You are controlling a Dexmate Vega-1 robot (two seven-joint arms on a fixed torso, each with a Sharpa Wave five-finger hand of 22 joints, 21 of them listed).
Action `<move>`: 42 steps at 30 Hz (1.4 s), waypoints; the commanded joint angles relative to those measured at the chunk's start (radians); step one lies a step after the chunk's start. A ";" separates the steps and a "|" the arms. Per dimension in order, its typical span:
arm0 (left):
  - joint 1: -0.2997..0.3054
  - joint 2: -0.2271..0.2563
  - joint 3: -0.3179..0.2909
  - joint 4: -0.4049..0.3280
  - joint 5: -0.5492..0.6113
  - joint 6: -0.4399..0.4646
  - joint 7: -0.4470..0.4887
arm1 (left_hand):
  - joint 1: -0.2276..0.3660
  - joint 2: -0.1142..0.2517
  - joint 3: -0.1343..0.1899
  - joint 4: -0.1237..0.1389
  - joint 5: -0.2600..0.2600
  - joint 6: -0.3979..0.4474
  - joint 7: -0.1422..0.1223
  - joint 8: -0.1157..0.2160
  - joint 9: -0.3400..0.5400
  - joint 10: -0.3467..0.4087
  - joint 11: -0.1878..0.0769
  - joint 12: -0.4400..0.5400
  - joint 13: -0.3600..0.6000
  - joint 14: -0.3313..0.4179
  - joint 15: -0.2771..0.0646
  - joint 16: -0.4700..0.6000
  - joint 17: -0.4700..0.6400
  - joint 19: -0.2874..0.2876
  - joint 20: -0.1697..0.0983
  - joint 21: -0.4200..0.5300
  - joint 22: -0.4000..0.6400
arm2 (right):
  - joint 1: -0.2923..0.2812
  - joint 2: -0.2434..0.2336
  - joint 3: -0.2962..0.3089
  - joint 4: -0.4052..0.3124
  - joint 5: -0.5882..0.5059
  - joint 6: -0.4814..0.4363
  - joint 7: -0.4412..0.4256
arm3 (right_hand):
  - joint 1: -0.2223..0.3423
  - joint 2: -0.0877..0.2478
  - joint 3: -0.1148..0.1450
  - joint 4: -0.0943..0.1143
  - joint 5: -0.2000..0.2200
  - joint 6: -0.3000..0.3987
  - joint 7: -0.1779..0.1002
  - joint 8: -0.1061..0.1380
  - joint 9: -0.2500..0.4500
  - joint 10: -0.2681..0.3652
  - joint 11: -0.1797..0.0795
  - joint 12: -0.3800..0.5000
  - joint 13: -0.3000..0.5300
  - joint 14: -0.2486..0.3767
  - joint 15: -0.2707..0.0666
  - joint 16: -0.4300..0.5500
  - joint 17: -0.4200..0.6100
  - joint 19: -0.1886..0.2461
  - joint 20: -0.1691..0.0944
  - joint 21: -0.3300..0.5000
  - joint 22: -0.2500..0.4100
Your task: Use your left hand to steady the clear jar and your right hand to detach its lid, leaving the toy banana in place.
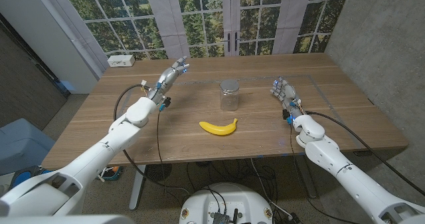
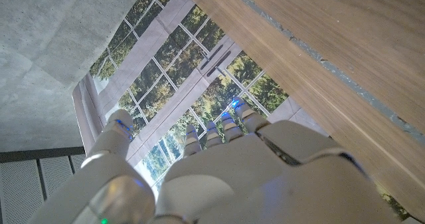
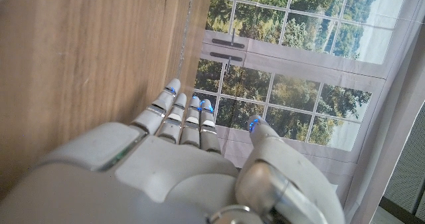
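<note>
Clear jar [image 1: 229, 96] stands upright mid-counter [image 1: 93, 117], metal lid [image 1: 228, 86] still on. Toy banana [image 1: 218, 127] lies just beside it, toward the near edge. Left hand [image 1: 170, 76] hovers toward the far left corner, fingers [image 2: 229, 121] spread, empty. Right hand [image 1: 283, 92] toward the right edge, fingers [image 3: 179, 111] extended, empty.

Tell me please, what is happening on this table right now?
Nothing is being handled yet. A clear jar with its metal lid still on stands mid-table, with a toy banana lying in front of it. The robot's left hand and right hand are on either side of the jar, both open, apart from it and holding nothing.
</note>
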 commanded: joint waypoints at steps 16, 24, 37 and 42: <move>-0.102 0.086 0.079 -0.013 0.141 0.031 -0.124 | 0.047 -0.038 0.003 -0.012 -0.001 -0.031 -0.036 0.002 0.006 -0.047 0.004 -0.004 0.008 -0.040 0.029 -0.003 0.006 0.002 0.036 -0.008 0.002 | -0.053 0.004 0.013 -0.059 -0.029 0.016 -0.075 | -0.002 -0.001 0.003 -0.011 -0.002 0.016 0.003 0.007 0.005 0.014 0.007 0.006 -0.001 0.008 0.004 0.005 0.004 0.015 -0.002 -0.006 0.006; -0.126 0.096 0.098 -0.012 0.171 0.033 -0.154 | 0.064 -0.050 0.001 -0.012 0.003 -0.023 -0.047 0.008 0.007 -0.054 0.006 -0.002 0.008 -0.046 0.039 -0.002 0.006 -0.001 0.042 -0.009 0.002 | -0.058 0.009 0.014 -0.066 -0.032 0.015 -0.088 | -0.004 -0.001 0.003 -0.014 -0.003 0.018 0.002 0.006 0.005 0.015 0.006 0.006 -0.001 0.008 0.005 0.006 0.004 0.015 0.000 -0.008 0.007; -0.177 0.091 0.134 0.034 0.189 -0.011 -0.231 | 0.115 -0.094 -0.013 -0.009 0.021 -0.070 -0.036 -0.001 0.009 -0.061 0.008 0.004 0.010 -0.059 0.050 0.001 0.007 -0.046 0.057 -0.023 0.002 | -0.072 0.010 0.012 -0.096 -0.054 0.008 -0.123 | -0.007 0.000 0.003 -0.018 -0.003 0.020 0.002 0.005 0.006 0.017 0.008 0.006 -0.001 0.007 0.007 0.007 0.005 0.016 0.000 -0.011 0.007; -0.206 0.089 0.157 0.054 0.202 -0.020 -0.280 | 0.152 -0.127 -0.032 -0.007 0.034 -0.107 0.031 -0.002 0.010 -0.073 0.017 0.005 0.011 -0.078 0.058 0.001 0.008 -0.067 0.063 -0.020 0.002 | -0.082 0.009 0.012 -0.115 -0.065 0.003 -0.144 | -0.009 0.000 0.003 -0.019 -0.004 0.020 0.003 0.005 0.006 0.018 0.010 0.007 -0.001 0.007 0.005 0.007 0.005 0.016 0.000 -0.012 0.007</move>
